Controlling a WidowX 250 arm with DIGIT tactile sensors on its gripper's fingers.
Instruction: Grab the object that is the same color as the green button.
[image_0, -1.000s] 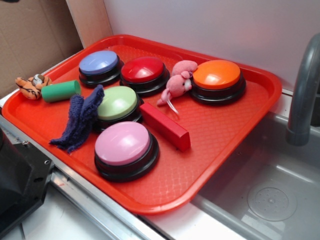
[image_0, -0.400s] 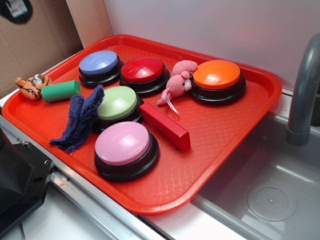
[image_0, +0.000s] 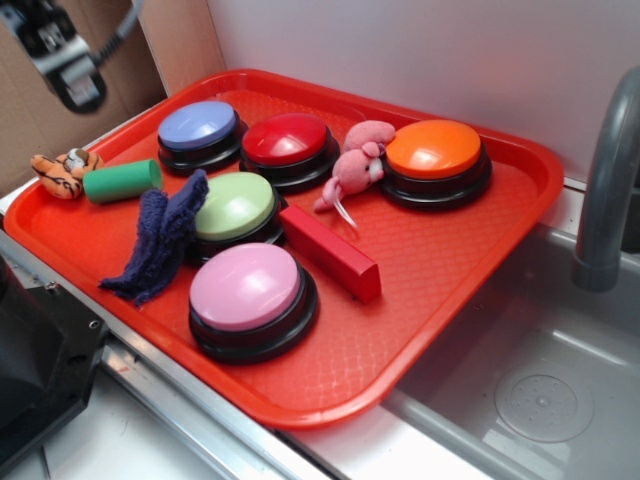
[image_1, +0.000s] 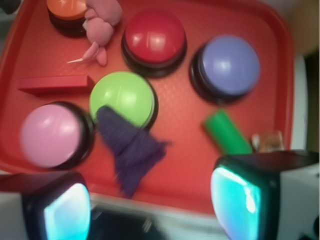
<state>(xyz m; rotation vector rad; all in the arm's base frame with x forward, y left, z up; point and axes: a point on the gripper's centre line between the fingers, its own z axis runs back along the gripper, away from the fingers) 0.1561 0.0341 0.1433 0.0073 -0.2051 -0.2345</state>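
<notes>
I hold the gripper (image_0: 70, 85) high at the tray's (image_0: 480, 300) far-left corner, jaws apart and empty, to see everything: the cylinder (image_0: 122, 182) lies on its side at the left, between tiger toy (image_0: 62, 172) and cloth (image_0: 160, 240), clear of the green button (image_0: 235, 206).

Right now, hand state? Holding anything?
Hand: open, holding nothing, in the air at the tray's far-left corner; green cylinder untouched.

A red tray (image_0: 520, 190) carries five domed buttons, a green cylinder (image_0: 121, 181), cloth, block, toys.
</notes>
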